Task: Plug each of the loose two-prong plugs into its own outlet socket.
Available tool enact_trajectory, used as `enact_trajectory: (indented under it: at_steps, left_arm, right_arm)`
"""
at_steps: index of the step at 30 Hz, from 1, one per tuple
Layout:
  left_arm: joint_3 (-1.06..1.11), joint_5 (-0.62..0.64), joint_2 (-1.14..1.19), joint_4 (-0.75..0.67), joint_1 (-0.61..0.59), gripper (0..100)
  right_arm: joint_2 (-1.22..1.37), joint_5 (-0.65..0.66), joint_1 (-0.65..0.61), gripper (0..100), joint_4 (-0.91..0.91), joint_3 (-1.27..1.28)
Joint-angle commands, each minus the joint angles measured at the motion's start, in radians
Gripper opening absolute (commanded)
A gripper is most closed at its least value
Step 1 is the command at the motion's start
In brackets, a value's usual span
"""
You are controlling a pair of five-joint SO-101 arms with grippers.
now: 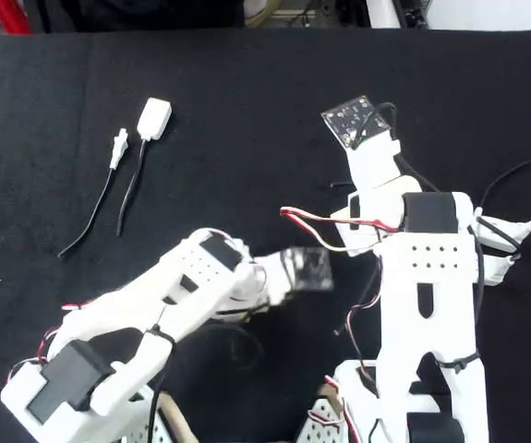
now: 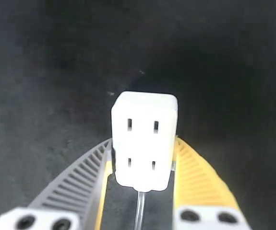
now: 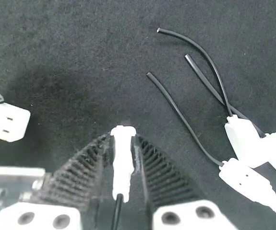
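Observation:
My left gripper is shut on a white outlet socket, slotted face toward the camera and its wire running back between the fingers. In the high view this gripper hovers mid-table. My right gripper is shut on a slim white two-prong plug, black wire trailing back. The held socket lies off to one side of it. A loose plug and a loose socket, each with a black wire, lie at the far left.
More white plug and socket pieces with black wires lie close to the right gripper. Some of them show beside the right arm. The black cloth covers the whole table.

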Motion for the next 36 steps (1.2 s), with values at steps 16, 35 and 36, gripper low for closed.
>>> enact_trajectory:
  at_steps: [16, 35, 36]
  left_arm:
    - [-0.008, 0.333, -0.003, -0.236, 0.082, 21]
    - [-0.002, 0.511, -0.025, -0.236, 0.035, 26]
    - [0.001, 0.514, -0.040, -0.241, 0.028, 26]
  right_arm:
    - [-0.007, 0.087, -0.084, 1.2, 0.074, 0.053]
    - [-0.007, 0.143, 0.044, 1.2, 0.123, -0.054]
    - [-0.007, 0.149, 0.048, 1.2, 0.135, -0.059]
